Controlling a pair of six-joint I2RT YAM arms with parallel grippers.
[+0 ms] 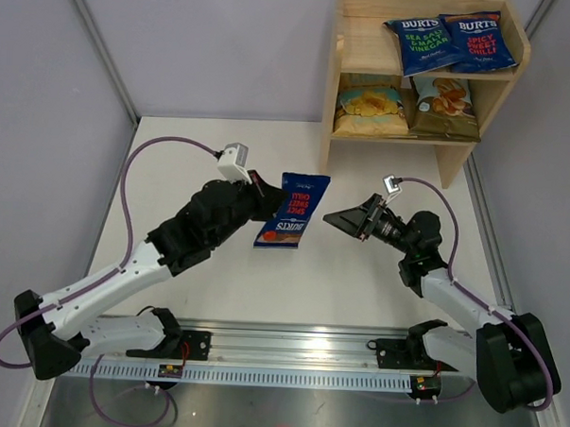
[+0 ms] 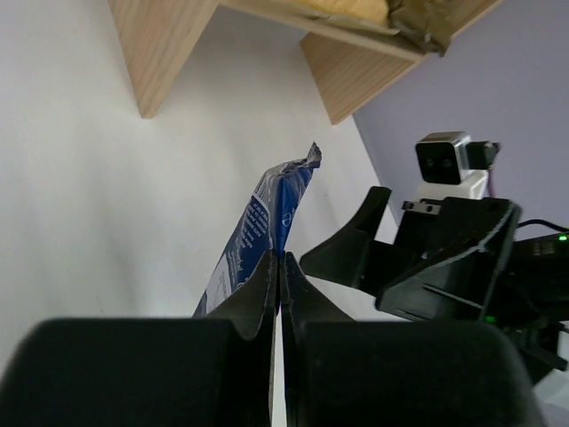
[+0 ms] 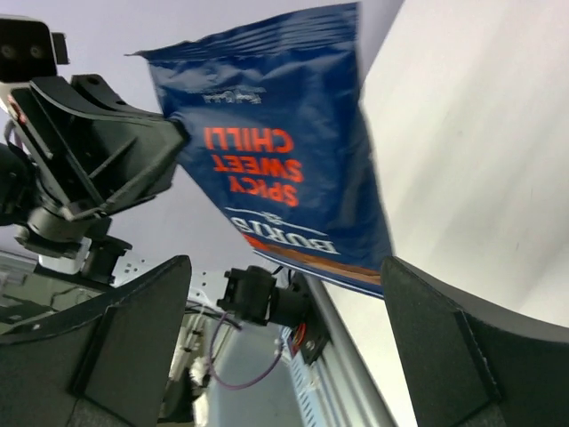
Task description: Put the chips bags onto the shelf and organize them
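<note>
My left gripper (image 1: 263,205) is shut on the edge of a dark blue BURTS Spicy Sweet Chilli bag (image 1: 292,211) and holds it above the table's middle. The bag shows edge-on in the left wrist view (image 2: 267,213) and flat in the right wrist view (image 3: 284,160). My right gripper (image 1: 334,218) is open and empty, just right of the bag, pointing at it. The wooden shelf (image 1: 354,46) stands at the back right. Its top tier holds two blue BURTS bags (image 1: 427,40) (image 1: 480,40) at the right. Its lower tier holds two tan bags (image 1: 370,106) (image 1: 443,105).
The left part of the shelf's top tier (image 1: 368,42) holds no bag. The white table (image 1: 216,277) spreads below the arms, with purple walls around it. A metal rail (image 1: 288,351) with the arm bases runs along the near edge.
</note>
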